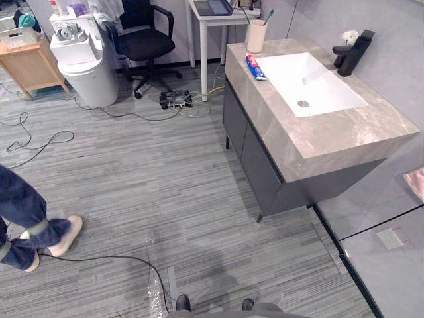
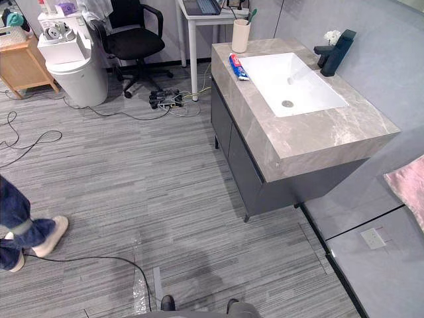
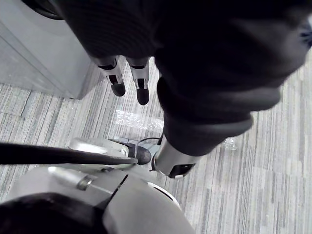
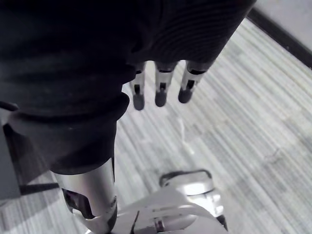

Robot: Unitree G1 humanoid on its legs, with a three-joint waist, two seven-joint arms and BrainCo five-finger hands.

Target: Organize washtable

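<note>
Grey floor (image 1: 165, 172) meets the marble washtable (image 1: 331, 142), probably toothpaste (image 1: 256, 67) beside its sink (image 1: 291, 76); left hand (image 3: 141, 87), right hand (image 4: 161, 92) hang straight-fingered.

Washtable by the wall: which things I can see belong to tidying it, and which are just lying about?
Part of the job:
washtable
toothpaste tube beside the sink
cup holding a toothbrush
black tap

Just lying about:
office chair
white bin
wooden cabinet
power strip
a person's legs
</note>
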